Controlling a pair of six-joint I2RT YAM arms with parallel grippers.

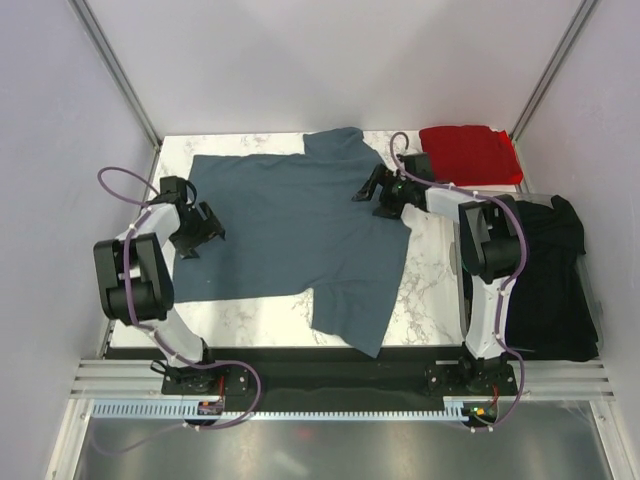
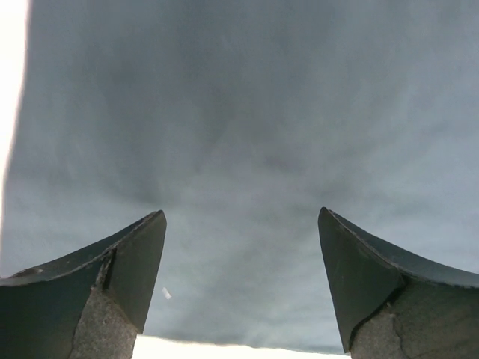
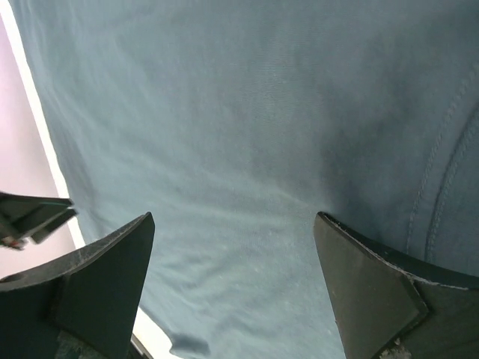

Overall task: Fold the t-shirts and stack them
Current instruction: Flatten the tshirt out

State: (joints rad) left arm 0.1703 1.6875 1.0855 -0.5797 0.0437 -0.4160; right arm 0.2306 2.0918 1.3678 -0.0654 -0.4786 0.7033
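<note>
With left gripper and right gripper both wide and empty over the flat blue shirt, each should probably pinch one layer at its edge, then lift evenly.

White marble-pattern table, slate blue-grey t-shirt spread flat over its middle (one sleeve reaching the near edge), folded red t-shirt at far right corner, black t-shirts heaped along right side.

The blue-grey t-shirt lies spread across the marble table, left gripper at its left edge, right gripper by its far sleeve.
</note>
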